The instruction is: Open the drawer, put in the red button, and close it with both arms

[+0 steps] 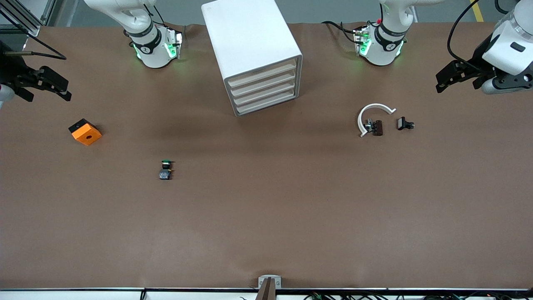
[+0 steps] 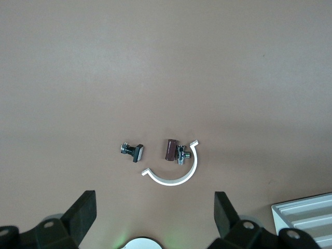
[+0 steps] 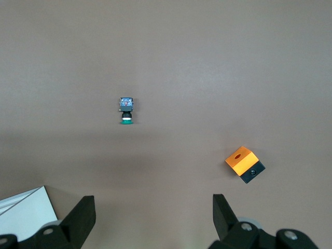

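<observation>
The white drawer cabinet [image 1: 250, 37] stands at the middle of the table between the arm bases, its four drawers [image 1: 264, 89] all shut. A corner of it shows in the left wrist view [image 2: 306, 218] and in the right wrist view [image 3: 26, 212]. No red-capped button shows in any view. A green-capped button [image 1: 165, 168] on a dark block lies toward the right arm's end, also seen in the right wrist view [image 3: 126, 110]. My left gripper [image 1: 447, 79] is open and empty, up over its end of the table. My right gripper [image 1: 58, 87] is open and empty over the other end.
An orange block [image 1: 85, 131] lies near the right gripper. A white C-shaped ring [image 1: 372, 114], a brown part with metal pins [image 1: 377, 127] and a small black part [image 1: 404, 123] lie toward the left arm's end.
</observation>
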Robot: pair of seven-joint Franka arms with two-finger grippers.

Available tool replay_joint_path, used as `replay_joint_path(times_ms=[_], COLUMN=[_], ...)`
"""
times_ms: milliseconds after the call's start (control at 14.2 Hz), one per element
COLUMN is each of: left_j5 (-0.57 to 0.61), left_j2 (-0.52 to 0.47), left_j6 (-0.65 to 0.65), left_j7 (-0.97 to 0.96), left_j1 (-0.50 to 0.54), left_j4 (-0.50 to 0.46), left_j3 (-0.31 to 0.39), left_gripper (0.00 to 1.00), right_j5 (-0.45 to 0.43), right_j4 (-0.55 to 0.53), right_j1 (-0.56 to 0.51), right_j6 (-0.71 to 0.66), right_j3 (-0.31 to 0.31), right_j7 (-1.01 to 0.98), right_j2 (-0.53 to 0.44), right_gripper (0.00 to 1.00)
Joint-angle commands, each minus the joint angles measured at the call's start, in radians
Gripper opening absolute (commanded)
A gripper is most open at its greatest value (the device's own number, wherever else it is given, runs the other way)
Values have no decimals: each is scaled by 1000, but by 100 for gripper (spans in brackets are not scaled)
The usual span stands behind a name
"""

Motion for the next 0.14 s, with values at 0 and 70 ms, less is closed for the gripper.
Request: replay_joint_path(times_ms=[0, 70], left_j5=[16, 18], left_j2=[34, 38], left_j6=[-6, -8], left_j7=[14, 10], left_j1=[5, 5], left_j4=[57, 66], left_j3=[-2, -2], left_gripper=[100, 100], right_j5=[-22, -22], right_j4=[23, 23], right_j1=[-9, -9], right_j6=[-11, -11], right_j3=[10, 10], right_j7=[-10, -10], right_j2=[12, 12], right_gripper=[100, 100])
